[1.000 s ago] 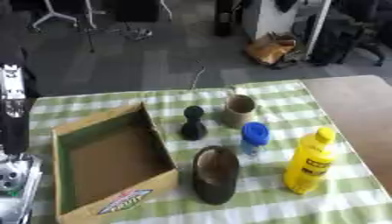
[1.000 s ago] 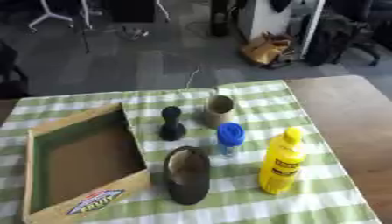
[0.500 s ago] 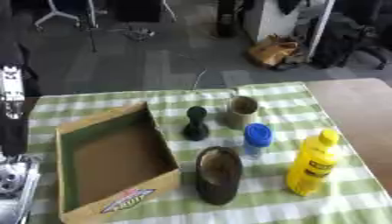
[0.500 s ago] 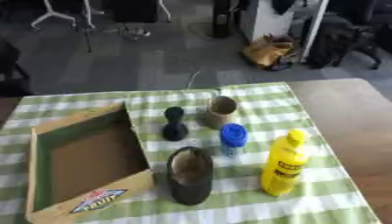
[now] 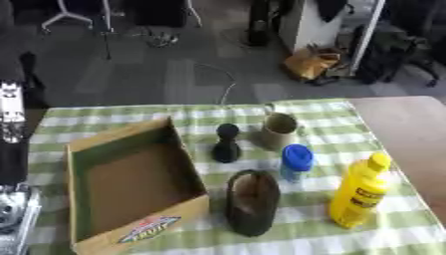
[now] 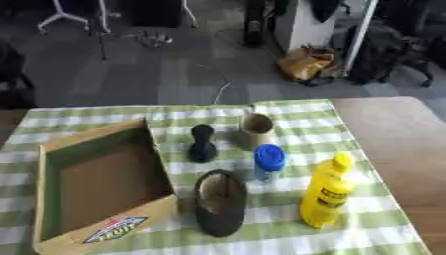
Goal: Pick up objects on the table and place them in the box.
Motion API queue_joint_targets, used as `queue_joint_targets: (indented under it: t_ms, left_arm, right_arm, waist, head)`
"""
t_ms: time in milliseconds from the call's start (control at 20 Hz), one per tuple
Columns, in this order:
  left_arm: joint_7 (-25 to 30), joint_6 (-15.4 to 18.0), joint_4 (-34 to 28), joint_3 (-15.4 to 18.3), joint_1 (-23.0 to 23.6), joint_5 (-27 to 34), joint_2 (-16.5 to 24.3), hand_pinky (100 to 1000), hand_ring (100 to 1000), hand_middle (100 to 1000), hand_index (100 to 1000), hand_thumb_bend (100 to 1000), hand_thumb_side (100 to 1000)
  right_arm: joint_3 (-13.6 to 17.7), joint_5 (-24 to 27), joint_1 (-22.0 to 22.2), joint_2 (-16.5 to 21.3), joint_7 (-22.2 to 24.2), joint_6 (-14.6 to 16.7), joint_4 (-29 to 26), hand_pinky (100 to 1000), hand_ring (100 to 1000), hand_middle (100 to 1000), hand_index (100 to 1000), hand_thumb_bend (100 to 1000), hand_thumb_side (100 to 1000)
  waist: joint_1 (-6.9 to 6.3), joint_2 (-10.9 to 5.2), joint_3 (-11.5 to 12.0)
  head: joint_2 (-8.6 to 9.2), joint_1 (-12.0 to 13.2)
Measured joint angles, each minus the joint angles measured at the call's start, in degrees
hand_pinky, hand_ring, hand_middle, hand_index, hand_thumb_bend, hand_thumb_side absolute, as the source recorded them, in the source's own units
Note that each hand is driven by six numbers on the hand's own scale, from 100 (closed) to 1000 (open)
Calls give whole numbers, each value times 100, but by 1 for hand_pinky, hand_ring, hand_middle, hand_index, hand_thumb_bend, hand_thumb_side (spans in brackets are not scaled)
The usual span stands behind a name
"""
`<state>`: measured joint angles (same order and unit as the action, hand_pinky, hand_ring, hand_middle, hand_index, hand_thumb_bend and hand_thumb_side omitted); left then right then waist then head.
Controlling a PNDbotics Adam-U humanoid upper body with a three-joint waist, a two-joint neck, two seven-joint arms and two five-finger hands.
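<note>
1. Green-and-white checked cloth (image 6: 287,239) covered a table whose bare brown wooden top (image 6: 396,134) showed along the right side; beyond the far edge lay a grey office floor with chair legs, a cable and a tan bag (image 6: 302,63).
2. An open cardboard box with a dark green inner rim (image 6: 97,188) sat at the left of the cloth, turned slightly askew, with a printed label on its near wall. Nothing lay inside it.
3. A dark brown round pot (image 6: 219,201) lay just right of the box's near corner, its opening facing up.
4. A small black dumbbell-shaped object (image 6: 202,144) stood upright behind the pot, close to the box's right wall.
5. A tan cylindrical cup (image 6: 257,128) stood right of the black object, near the cloth's far edge.
6. A small bottle with a blue cap (image 6: 268,162) stood between the cup and the pot, just apart from each.
7. A yellow plastic squeeze bottle with a dark label (image 6: 325,191) stood upright at the right, near the cloth's right edge.
8. Open cloth remained in front of the pot and the yellow bottle, and along the far edge behind the box.
9. A black and silver part of the robot (image 5: 12,149) showed at the left edge of the left eye view. The right hand was not visible in either view, so its fingers could not be described.
</note>
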<state>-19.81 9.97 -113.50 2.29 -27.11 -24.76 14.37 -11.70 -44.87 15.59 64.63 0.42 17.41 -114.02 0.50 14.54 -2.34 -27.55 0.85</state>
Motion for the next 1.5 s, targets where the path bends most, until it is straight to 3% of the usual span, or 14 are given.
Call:
queue_joint_targets:
  t_ms: [400, 550, 1200, 1350, 1500]
  left_arm:
    - [22, 14, 0, -33, 0, 36, 2, 883, 962, 906, 810, 112, 1000]
    - [34, 27, 0, -42, 0, 52, -2, 883, 962, 906, 810, 112, 1000]
    - [76, 44, 0, -73, 3, 69, -64, 883, 961, 906, 811, 112, 1000]
    - [86, 37, 0, -97, 7, 82, -102, 883, 961, 906, 810, 112, 1000]
    - [87, 36, 0, -98, 17, 85, -106, 882, 961, 906, 810, 112, 1000]
  right_arm:
    - [-223, 334, -447, 17, 356, 133, 0, 959, 1000, 992, 1000, 771, 995]
    - [-336, 487, -704, 19, 309, 267, 0, 958, 1000, 993, 1000, 809, 1000]
    - [-798, 868, -1688, 118, -87, 845, 0, 955, 1000, 992, 1000, 775, 1000]
    - [-831, 916, -1812, 118, -141, 819, 0, 944, 1000, 980, 997, 762, 1000]
    - [-777, 921, -1807, 121, -387, 470, 0, 951, 1000, 972, 997, 751, 1000]
  waist:
    - [-2, 1, 65]
    - [-10, -1, 68]
    - [-79, -90, 124]
    - [-79, -90, 124]
    - [-79, -90, 97]
  head:
    - [0, -94]
    - [0, -134]
    - [-59, -437]
    - [-59, -449]
    - [-59, -443]
